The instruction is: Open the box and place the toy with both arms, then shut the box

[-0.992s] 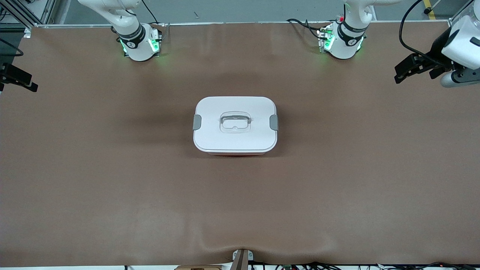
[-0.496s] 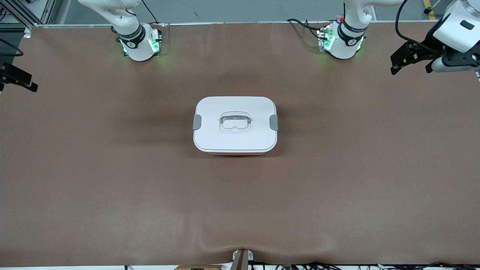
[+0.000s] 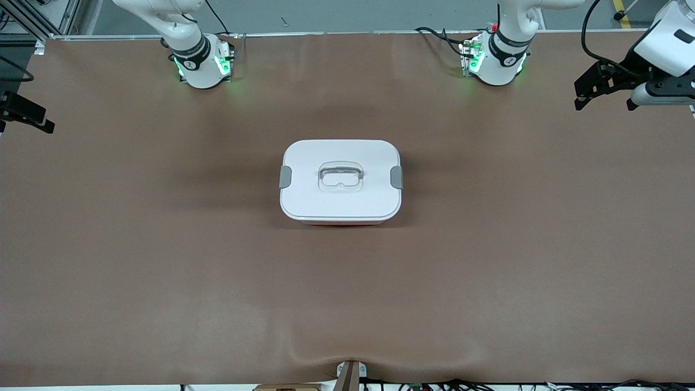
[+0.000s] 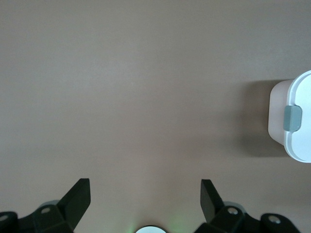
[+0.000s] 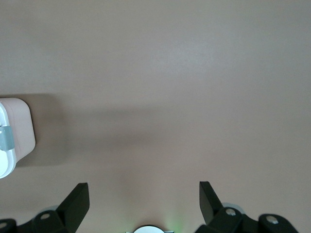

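Note:
The box (image 3: 340,181) stands in the middle of the table with its white lid on. Its grey side clips (image 3: 285,177) are down and the clear handle (image 3: 340,177) lies in its recess. A thin pink strip of tub shows under the lid. The toy is out of view. My left gripper (image 3: 605,98) is open and empty, in the air over the left arm's end of the table. My right gripper (image 3: 27,114) is at the right arm's end, partly out of frame. The left wrist view shows open jaws (image 4: 145,194) and the box's end (image 4: 296,121). The right wrist view shows open jaws (image 5: 144,194) and the box's end (image 5: 12,136).
The brown table mat (image 3: 163,260) spreads around the box. The two green-lit arm bases (image 3: 203,62) (image 3: 494,60) stand along the edge farthest from the front camera. A small bracket (image 3: 350,372) sits at the edge nearest to that camera.
My left gripper has shifted a little over the left arm's end of the table, turning as it went. The box and the right gripper have not moved.

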You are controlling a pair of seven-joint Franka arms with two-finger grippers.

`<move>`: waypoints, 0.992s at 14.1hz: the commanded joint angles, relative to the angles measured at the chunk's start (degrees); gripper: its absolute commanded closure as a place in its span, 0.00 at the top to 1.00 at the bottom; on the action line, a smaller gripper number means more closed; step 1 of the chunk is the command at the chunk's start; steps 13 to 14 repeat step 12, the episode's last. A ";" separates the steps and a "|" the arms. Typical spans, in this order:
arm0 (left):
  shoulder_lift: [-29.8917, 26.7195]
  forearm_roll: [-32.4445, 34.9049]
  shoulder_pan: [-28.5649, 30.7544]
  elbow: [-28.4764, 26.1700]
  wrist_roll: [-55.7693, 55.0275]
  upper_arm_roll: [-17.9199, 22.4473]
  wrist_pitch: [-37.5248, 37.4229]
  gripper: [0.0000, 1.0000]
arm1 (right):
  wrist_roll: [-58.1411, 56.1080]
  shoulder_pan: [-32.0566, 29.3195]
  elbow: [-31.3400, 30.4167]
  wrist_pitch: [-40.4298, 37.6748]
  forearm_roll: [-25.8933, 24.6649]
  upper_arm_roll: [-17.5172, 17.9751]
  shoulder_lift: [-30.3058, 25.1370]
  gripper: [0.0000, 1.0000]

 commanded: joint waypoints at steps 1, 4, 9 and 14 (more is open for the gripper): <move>-0.16 1.18 -0.38 0.56 0.38 0.43 0.45 1.00 | 0.05 -1.51 0.42 0.00 0.29 0.77 0.16 1.00; 2.11 1.01 -0.11 3.19 0.28 0.34 0.36 1.00 | 0.22 -1.51 0.68 -0.17 0.47 0.77 0.68 1.00; 2.65 0.30 -0.03 3.81 0.11 0.34 0.18 1.00 | -0.83 -2.39 1.04 -0.35 3.81 0.59 1.39 1.00; 2.65 0.30 -0.03 3.81 0.11 0.34 0.18 1.00 | -1.27 -2.12 1.04 -0.08 3.02 0.77 1.39 1.00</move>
